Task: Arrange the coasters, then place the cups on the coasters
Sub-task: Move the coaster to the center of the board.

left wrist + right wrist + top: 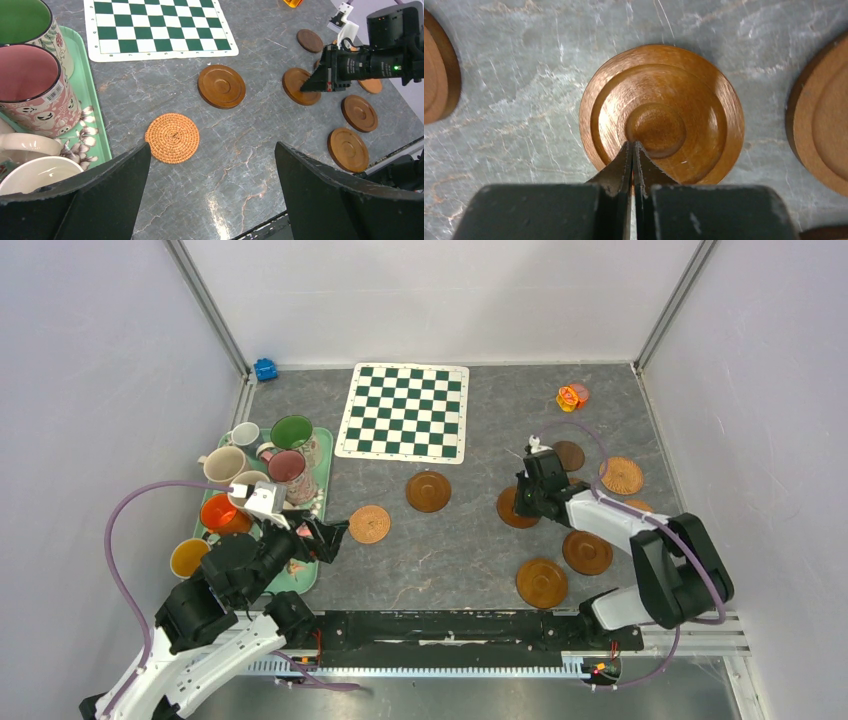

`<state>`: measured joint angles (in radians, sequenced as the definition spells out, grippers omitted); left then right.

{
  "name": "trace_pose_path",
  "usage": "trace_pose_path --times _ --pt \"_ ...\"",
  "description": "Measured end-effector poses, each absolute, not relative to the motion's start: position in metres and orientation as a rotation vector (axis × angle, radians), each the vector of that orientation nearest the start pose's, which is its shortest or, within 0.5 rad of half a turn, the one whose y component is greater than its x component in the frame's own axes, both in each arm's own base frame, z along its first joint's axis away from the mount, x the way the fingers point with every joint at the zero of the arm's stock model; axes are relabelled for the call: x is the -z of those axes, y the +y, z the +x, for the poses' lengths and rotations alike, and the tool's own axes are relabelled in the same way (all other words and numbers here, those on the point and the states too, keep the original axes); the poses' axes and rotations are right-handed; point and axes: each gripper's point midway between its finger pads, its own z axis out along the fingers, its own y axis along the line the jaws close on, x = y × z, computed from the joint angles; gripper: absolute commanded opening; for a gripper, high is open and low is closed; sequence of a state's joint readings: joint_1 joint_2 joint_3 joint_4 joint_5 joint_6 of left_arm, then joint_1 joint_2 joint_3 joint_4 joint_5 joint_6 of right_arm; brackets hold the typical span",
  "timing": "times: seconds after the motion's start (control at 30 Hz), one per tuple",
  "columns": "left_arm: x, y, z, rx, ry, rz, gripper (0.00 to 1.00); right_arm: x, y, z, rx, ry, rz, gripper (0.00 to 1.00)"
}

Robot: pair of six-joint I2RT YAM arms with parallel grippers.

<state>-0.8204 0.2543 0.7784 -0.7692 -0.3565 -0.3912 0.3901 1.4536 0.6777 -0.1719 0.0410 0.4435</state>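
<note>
Broadly, a grey marbled table (460, 550) carries everything, with a green-and-white chequered mat (405, 412) flat at its far middle and a mint-green tray (95, 107) along its left side

The cups crowd on and around that tray, none on a coaster: a green-lined cup (22, 20) and a pink cup (30, 90) stand upright on it, a cream cup (224, 464) and a small white cup (243, 434) at its far-left edge, an orange cup (222, 513) and a yellow cup (187, 557) at its left rim

The left gripper (211, 150) hovers by the tray's near corner, fingers spread wide and holding nothing; a woven coaster (172, 137) lies on the table just beyond them, a wooden coaster (221, 86) further out

The right gripper (633, 146) has its fingers pressed together, tips down on a ringed wooden coaster (674, 100); more coasters (587, 552) lie scattered near it

A small orange-yellow toy (572, 397) sits at the far right
</note>
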Motion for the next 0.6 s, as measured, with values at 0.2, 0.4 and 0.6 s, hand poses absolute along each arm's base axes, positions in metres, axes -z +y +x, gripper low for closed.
trace_pose_path --times 0.2,0.4,0.6 --pt "-0.258 -0.096 0.153 0.538 1.829 0.137 1.00 -0.021 0.122 0.271 -0.268 2.549 0.077 0.00" --pt "-0.257 -0.096 0.153 0.533 1.835 0.140 1.00 -0.021 0.115 0.254 -0.275 2.542 0.075 0.00" --pt "-0.256 -0.097 0.154 0.531 1.839 0.141 1.00 -0.021 0.111 0.244 -0.272 2.546 0.077 0.00"
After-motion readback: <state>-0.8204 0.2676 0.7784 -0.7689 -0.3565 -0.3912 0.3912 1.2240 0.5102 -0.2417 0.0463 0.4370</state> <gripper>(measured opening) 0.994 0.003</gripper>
